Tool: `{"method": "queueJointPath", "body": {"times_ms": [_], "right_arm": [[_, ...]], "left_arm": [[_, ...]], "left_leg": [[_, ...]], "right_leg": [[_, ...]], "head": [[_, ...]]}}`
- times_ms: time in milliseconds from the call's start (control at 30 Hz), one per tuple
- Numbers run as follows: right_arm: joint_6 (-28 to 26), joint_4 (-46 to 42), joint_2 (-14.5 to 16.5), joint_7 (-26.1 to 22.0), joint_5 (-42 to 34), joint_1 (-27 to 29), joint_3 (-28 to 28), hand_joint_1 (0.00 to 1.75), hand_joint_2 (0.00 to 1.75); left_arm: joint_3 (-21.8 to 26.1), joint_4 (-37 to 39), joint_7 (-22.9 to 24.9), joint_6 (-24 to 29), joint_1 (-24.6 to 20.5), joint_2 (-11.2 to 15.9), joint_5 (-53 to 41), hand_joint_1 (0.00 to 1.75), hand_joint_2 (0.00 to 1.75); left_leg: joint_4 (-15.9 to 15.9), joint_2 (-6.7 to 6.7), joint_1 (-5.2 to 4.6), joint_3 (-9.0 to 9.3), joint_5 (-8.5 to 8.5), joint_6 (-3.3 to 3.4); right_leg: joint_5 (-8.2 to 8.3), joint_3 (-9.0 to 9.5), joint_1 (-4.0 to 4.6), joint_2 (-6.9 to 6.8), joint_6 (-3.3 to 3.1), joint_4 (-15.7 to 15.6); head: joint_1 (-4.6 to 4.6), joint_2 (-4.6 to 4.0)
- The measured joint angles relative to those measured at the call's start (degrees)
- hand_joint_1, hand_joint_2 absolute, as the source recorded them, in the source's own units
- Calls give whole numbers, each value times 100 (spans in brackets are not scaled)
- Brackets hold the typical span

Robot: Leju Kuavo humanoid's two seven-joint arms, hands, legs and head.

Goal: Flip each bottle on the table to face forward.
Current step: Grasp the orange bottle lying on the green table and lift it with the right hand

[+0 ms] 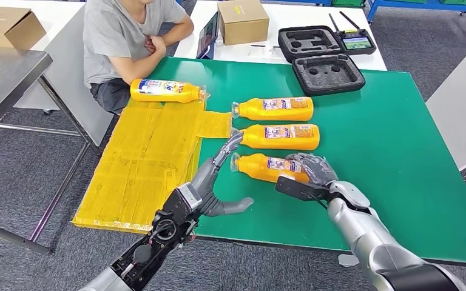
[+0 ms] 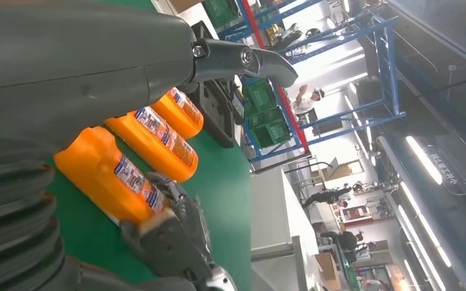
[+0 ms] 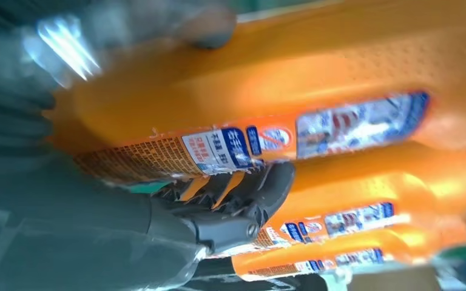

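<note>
Four orange bottles lie on their sides on the green table (image 1: 394,151); three form a column in front of the robot, long axes across the table, caps toward the robot's left; the fourth bottle (image 1: 167,90) lies apart, near the seated person (image 1: 127,42), partly on the yellow sheet (image 1: 145,163).

Nearest bottle (image 1: 270,168): right hand (image 1: 310,170) wraps its base end, fingers over the top, thumb under per the right wrist view; judged a firm grip. Left hand (image 1: 218,182) is open, holding nothing, fingers extended toward the cap end of the middle bottle, fingertips well above the neck, apparently not touching.

Key relation: the nearest bottle is held by the right hand alone, at the base; a lift off the table looks like the next move, right hand driving.

Middle bottle (image 1: 281,136) and far bottle (image 1: 275,108) lie just beyond, close enough to be nudged.

Unclear: the held bottle's underside; its label is blurred in the right wrist view, so which face is up cannot be told.
</note>
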Motion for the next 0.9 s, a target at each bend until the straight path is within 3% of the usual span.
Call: {"method": "queueJointPath", "body": {"times_ms": [233,667,733,900], "right_arm": [[-352,-4,46,-592,-503,190,-287,175,175],[-627,-88,160,-927,-1043,385,-578,175,175],[-729,-242,168,-972,-1561,506,-588,175,175],[-1137,-1049,92,-990,-3791,952,-200,175,175]], "left_arm": [[-2,41,0,32,-3,-23,17,0,175],[-28,28,0,144,-2,-27,164,0,175],[-36,-40,0,299,14,-30,276,0,175],[84,-186,0,761,110,-118,582,0,175]], "left_leg": [[0,3,1,-4,-2,0],[0,0,0,-11,-2,0],[0,-1,0,-16,-1,0],[0,-4,0,-38,-1,0]], "right_leg": [[0,-7,1,1,0,0],[0,-11,1,1,0,1],[0,-13,1,0,0,1],[-1,-32,0,-5,1,2]], "head": [[-1,-1],[0,0],[-1,0],[-1,0]]}}
